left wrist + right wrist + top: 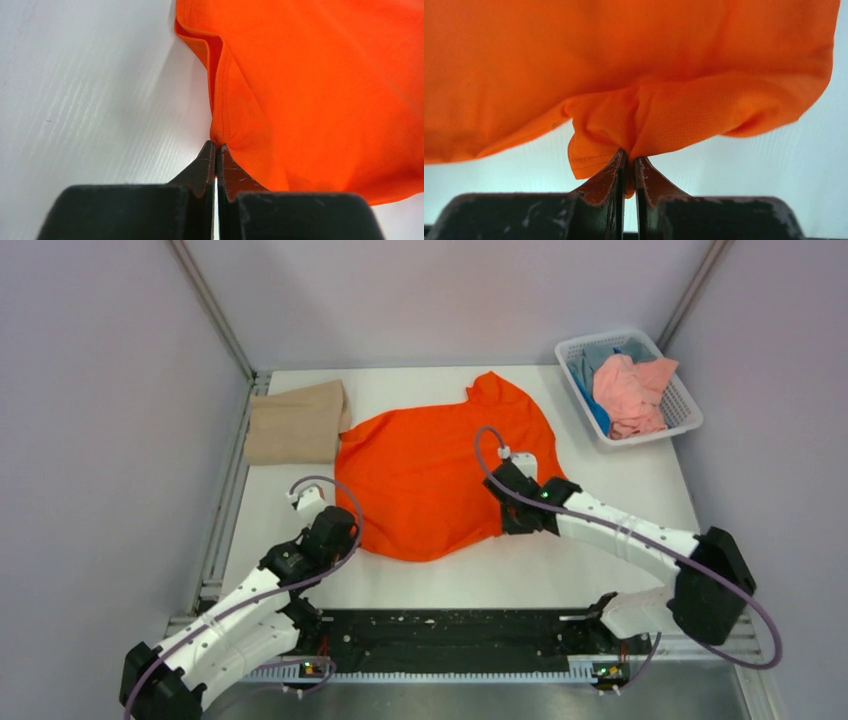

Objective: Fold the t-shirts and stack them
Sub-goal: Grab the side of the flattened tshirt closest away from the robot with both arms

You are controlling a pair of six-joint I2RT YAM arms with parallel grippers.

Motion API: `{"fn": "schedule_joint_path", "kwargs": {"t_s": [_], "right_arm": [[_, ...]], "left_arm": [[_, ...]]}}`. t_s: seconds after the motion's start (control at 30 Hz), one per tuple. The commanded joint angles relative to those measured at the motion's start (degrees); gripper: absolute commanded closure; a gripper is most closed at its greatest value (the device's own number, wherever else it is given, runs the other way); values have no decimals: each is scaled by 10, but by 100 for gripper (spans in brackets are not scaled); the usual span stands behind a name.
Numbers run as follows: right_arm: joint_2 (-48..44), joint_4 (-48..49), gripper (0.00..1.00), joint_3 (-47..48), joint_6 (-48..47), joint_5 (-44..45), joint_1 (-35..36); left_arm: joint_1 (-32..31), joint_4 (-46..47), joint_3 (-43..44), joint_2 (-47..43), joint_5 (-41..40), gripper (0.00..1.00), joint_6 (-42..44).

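A bright orange t-shirt (430, 465) lies spread and rumpled on the white table. My left gripper (338, 523) is shut on its near left edge; in the left wrist view the tips (216, 146) pinch a fold of orange cloth (320, 85). My right gripper (512, 522) is shut on the shirt's near right edge; in the right wrist view a bunch of orange cloth (634, 65) sits between the jaws (629, 159). A folded tan-beige t-shirt (296, 423) lies at the back left. Salmon-pink (630, 392) and blue (597, 410) t-shirts lie crumpled in the basket.
A white plastic lattice basket (686, 405) stands at the back right corner. Grey walls and metal frame rails enclose the table (560, 575). A black base rail (450, 640) runs along the near edge between the arms.
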Motion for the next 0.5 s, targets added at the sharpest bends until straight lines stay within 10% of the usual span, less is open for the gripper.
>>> {"fn": "schedule_joint_path", "kwargs": {"t_s": [0.0, 0.13, 0.27, 0.47], "right_arm": [[115, -9, 89, 108, -91, 47, -21], [258, 9, 81, 233, -165, 82, -48], [332, -10, 43, 333, -175, 113, -60], [226, 62, 33, 220, -186, 105, -60]], "left_arm": [[1, 38, 7, 15, -16, 100, 13], [2, 62, 11, 36, -2, 100, 19], [3, 60, 19, 60, 1, 100, 18], [5, 60, 22, 69, -3, 100, 18]]}}
